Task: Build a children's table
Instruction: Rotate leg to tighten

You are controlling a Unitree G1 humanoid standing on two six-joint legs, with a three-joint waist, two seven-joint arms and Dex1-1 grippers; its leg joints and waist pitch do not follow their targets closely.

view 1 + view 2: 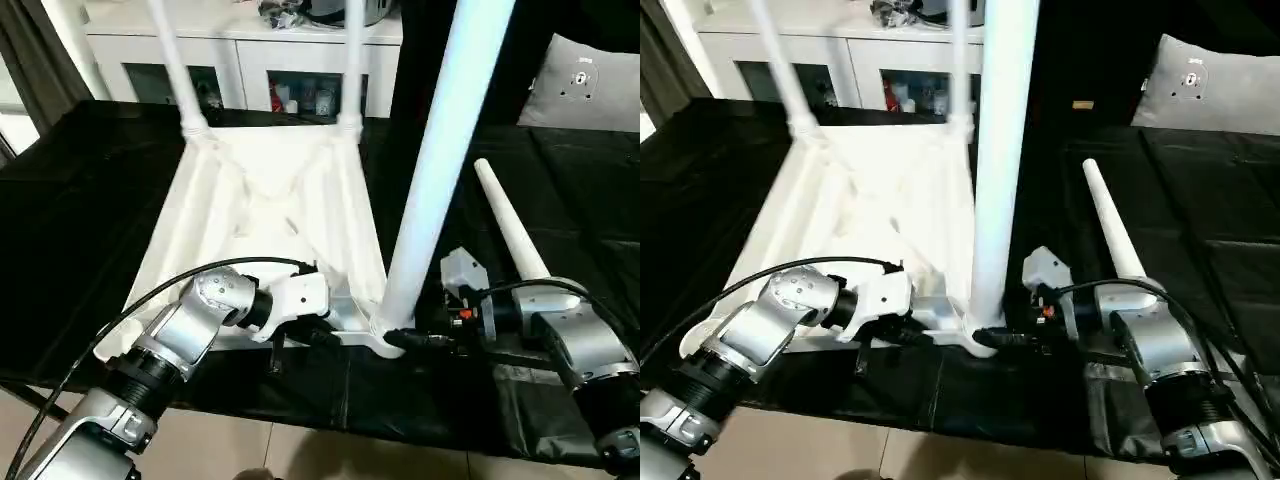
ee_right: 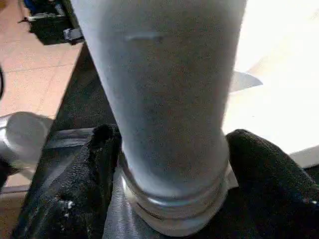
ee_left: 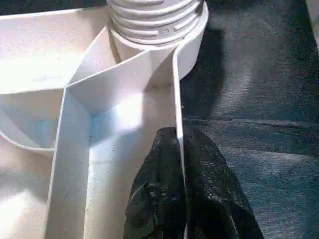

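Observation:
The children's table top (image 1: 260, 200) lies upside down on a black cloth, ribs facing up. Two white legs (image 1: 175, 65) (image 1: 352, 60) stand upright in its far corner sockets. A third leg (image 1: 440, 150) stands in the near right corner socket (image 3: 154, 20). My right gripper (image 2: 169, 139) is closed around this leg's threaded base, one black finger (image 2: 94, 164) on each side. My left gripper (image 3: 179, 137) is shut on the top's thin rim wall (image 3: 177, 89) just beside that socket. A fourth leg (image 1: 510, 235) lies loose on the cloth beyond my right wrist.
The black cloth (image 1: 80, 200) covers the work surface, whose front edge runs just under my forearms, with tiled floor (image 1: 300, 450) below. A white cabinet with glass doors (image 1: 250, 70) stands behind. A grey cushion (image 1: 585, 85) lies at the far right.

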